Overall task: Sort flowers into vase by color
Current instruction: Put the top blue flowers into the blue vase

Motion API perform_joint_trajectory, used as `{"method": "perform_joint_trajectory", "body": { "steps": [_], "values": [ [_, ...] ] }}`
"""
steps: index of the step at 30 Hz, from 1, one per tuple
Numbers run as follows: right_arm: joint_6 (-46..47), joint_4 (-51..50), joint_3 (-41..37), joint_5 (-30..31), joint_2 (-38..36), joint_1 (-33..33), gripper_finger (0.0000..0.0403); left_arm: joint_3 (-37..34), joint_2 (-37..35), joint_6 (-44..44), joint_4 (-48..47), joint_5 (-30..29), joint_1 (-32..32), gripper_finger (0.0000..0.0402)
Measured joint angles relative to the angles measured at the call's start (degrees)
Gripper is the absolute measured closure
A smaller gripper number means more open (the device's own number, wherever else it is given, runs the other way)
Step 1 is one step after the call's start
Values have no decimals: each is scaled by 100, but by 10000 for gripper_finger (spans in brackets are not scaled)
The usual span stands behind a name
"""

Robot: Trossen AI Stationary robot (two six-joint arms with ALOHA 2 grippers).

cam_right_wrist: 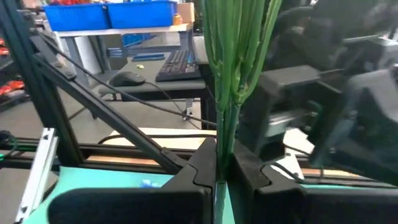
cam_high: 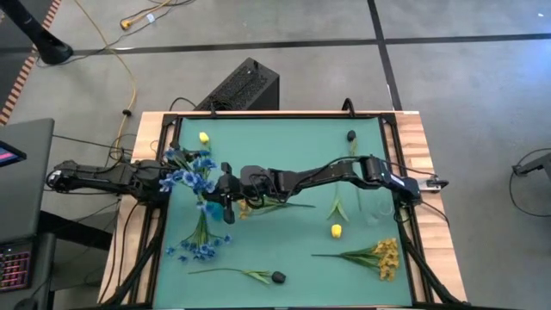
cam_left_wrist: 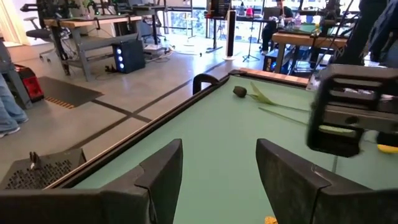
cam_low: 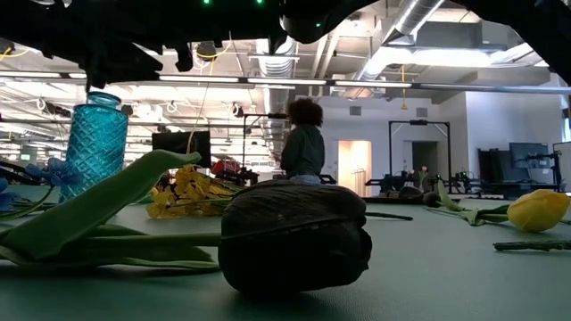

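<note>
High view, green mat [cam_high: 284,168]: right gripper [cam_high: 231,191] reached across toward nine o'clock, fingers pinched tight on green stems [cam_right_wrist: 231,68] of blue flowers [cam_high: 191,172], blossoms bunched at the mat's nine o'clock edge. Left gripper [cam_high: 219,200] just beside it, jaws apart, nothing between the fingers [cam_left_wrist: 163,169]. Second blue sprig [cam_high: 200,243] lying at seven o'clock. Dark bud [cam_high: 278,277] at six o'clock, closest to the low camera; another dark bud [cam_high: 351,135] at one o'clock. Yellow bud [cam_high: 204,137] at eleven o'clock, another yellow bud [cam_high: 336,230] near centre toward five o'clock. Yellow-orange cluster [cam_high: 383,256] at four o'clock. Blue glass vase [cam_low: 95,140] upright in low view.
</note>
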Motion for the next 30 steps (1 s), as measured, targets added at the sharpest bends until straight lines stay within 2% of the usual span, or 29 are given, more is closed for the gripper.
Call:
{"method": "perform_joint_trajectory", "body": {
  "steps": [30],
  "values": [
    [-32,-304,-2,-127,-65,-17,356,-2,0,-63,-118,20,0,210]
  ]
}}
